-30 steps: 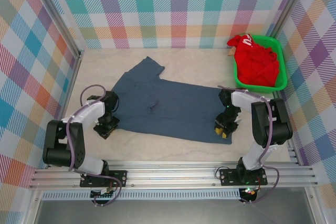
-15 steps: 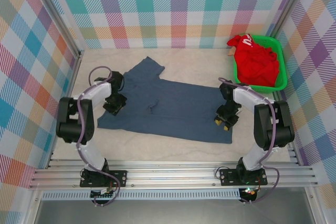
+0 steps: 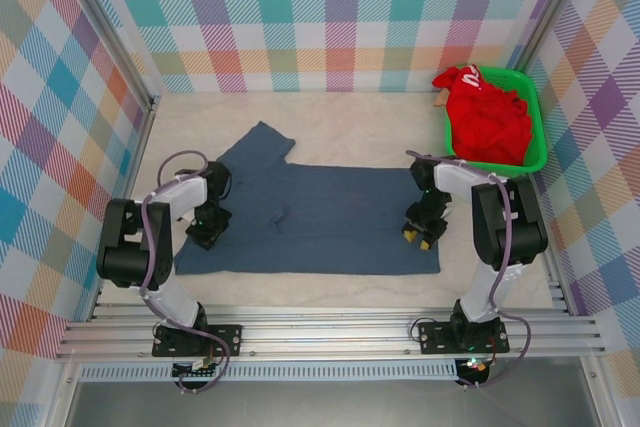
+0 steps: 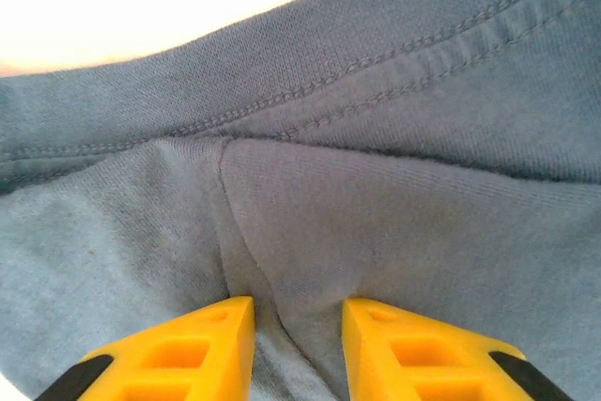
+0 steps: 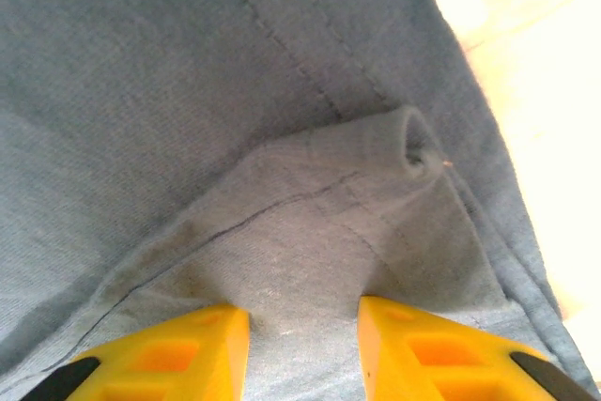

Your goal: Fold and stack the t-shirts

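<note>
Has the left claw on the blue t-shirt [image 3: 310, 222] at its left side, fingers part open. Has the right claw [image 3: 420, 235] on it too at its right side, its fingers also part open. Has it spread flat across the middle of the bench [image 3: 370, 117]. Has the red t-shirt [image 3: 490, 122] piled in the green basket [image 3: 537, 112], far right.

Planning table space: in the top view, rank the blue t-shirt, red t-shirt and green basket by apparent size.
Largest: blue t-shirt.
Then green basket and red t-shirt: similar spread, the shirt bunched in it, so unranked.
</note>
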